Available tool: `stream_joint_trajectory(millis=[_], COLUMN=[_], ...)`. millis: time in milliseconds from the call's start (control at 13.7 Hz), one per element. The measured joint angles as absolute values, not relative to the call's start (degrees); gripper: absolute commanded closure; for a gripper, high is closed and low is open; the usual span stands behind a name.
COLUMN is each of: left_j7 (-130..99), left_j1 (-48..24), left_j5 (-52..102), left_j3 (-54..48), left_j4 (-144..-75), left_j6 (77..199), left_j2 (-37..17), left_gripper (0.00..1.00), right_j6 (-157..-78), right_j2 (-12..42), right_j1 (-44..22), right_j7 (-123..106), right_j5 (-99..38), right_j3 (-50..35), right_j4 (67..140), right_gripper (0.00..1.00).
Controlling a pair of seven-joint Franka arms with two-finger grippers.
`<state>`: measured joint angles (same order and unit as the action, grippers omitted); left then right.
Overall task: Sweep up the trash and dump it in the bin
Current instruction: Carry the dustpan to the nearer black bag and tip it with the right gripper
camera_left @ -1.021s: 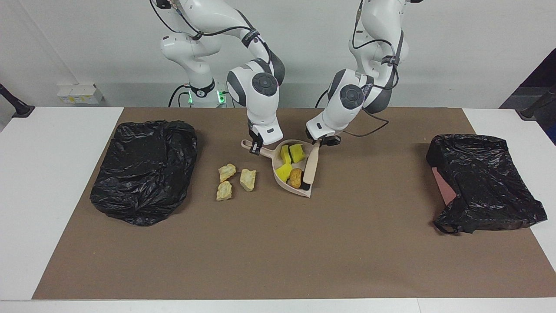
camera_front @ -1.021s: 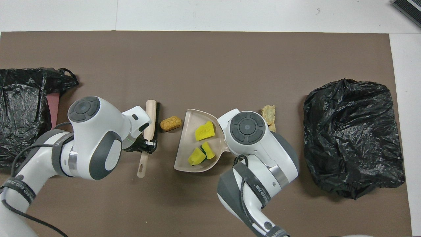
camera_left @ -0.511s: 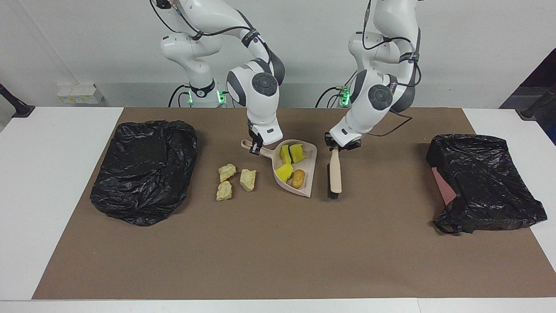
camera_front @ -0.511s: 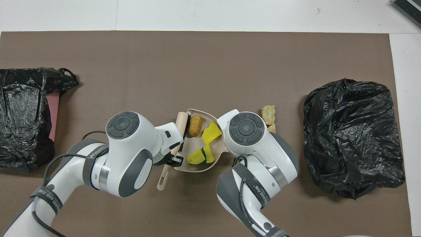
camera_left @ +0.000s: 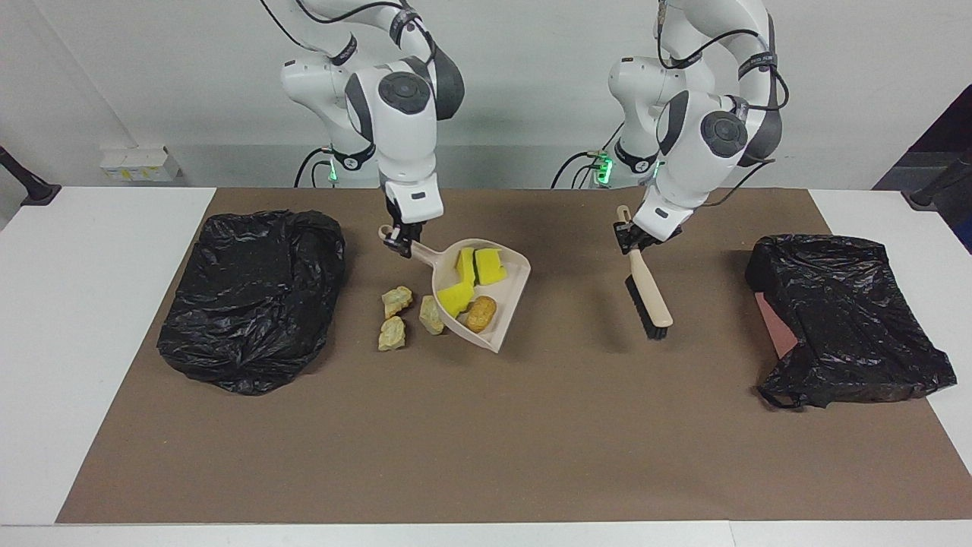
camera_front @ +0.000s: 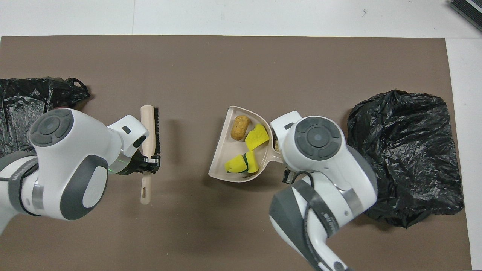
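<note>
Since a second ago the right gripper (camera_left: 400,241) has lifted the dustpan (camera_left: 497,304) by its handle and tipped it toward the right arm's end, while the left gripper (camera_left: 627,237) has drawn the brush (camera_left: 648,292) well clear. Both grippers are clamped on their handles. Nearest the pan's handle sit the yellow sponge bits (camera_left: 477,267), then the brown lump (camera_left: 481,313) by the lip, with three beige chunks (camera_left: 396,317) unswept beside it; keep the lip raised while carrying to the black-bagged bin (camera_left: 250,300).
</note>
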<state>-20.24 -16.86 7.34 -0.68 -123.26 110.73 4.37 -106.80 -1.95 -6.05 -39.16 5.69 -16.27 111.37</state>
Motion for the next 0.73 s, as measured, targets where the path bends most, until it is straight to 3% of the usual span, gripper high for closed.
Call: stream_joint_trajectory(millis=[292,730], left_j7=[-22.4,-23.0], left_j1=[-16.5,-16.4], left_j5=[7.0,7.0], left_j3=[-0.7,-1.7], left_j4=[-123.5,-126.8], left_j6=[110.5,111.6], left_j2=[4.4,5.2], left_gripper=[1.0,1.0], right_j6=[-99.5,-98.6], right_j2=[-9.0,-10.4], right_j1=[5.2,23.8], right_j7=[-52.5,-78.0], right_j5=[5.7,7.6], right_j3=[-13.4,-7.9], right_j4=[111.4,111.6], right_gripper=[1.0,1.0])
